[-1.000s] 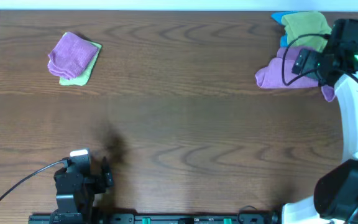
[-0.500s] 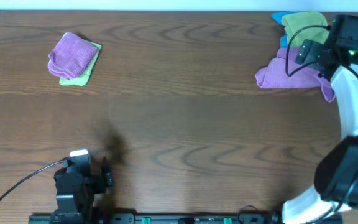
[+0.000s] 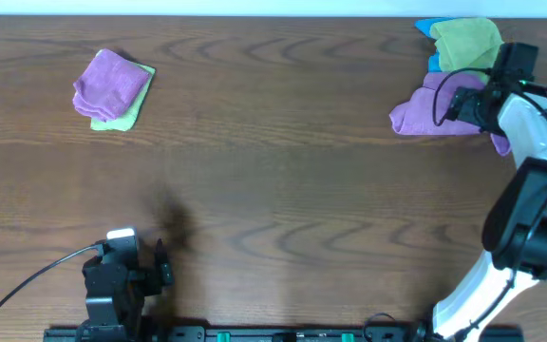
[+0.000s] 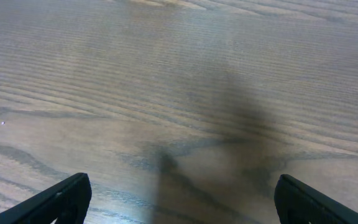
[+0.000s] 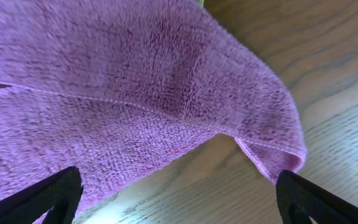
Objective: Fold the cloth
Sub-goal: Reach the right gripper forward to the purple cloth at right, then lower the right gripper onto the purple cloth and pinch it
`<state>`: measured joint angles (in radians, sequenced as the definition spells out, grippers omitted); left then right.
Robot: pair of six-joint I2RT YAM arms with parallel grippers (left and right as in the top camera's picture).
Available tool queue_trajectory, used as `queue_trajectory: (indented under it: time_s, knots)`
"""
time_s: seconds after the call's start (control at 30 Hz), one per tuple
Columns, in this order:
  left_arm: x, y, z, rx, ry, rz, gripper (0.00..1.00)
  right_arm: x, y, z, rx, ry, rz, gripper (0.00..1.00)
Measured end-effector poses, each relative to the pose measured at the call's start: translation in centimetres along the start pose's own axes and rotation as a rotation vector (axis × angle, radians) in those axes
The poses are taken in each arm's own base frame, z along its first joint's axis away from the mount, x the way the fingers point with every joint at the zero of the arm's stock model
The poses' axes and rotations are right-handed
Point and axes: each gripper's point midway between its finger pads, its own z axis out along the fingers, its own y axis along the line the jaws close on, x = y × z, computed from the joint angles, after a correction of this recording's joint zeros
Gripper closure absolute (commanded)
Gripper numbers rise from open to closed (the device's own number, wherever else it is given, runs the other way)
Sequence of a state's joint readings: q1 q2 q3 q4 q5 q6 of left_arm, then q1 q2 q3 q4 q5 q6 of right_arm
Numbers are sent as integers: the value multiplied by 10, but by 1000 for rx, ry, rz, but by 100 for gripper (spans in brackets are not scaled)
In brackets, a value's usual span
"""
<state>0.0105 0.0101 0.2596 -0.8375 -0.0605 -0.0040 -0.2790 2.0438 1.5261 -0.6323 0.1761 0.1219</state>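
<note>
Step in hand: pick-up. I held the right gripper (image 5: 179, 194) over the cloth (image 5: 135, 106), jaws apart, gripping nothing. The cloth lay crumpled at the table (image 3: 283, 171)'s far right. Next move, I judged: descend, pinch an edge, drag it centreward. Left gripper (image 4: 182, 199): jaws apart, idle.

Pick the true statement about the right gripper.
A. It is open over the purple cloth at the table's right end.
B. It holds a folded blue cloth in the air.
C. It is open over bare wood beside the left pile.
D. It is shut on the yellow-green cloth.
A: in the right wrist view the right gripper stands wide open with the cloth lying below it, nothing pinched.
</note>
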Motion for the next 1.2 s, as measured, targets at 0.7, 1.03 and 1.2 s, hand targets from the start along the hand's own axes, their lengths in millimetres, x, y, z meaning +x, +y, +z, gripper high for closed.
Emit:
queue_trajectory:
  time_s: [0.7,1.03,1.2]
  knots:
    - [0,0,0,0,0,0,5,-31,-19,12,-14,-113,53,5]
    - [0,0,0,0,0,0,5,-33,-9,18,-71,-120,46,18]
    - [0,0,0,0,0,0,5,-22,-5,36,-79,-82,43,26]
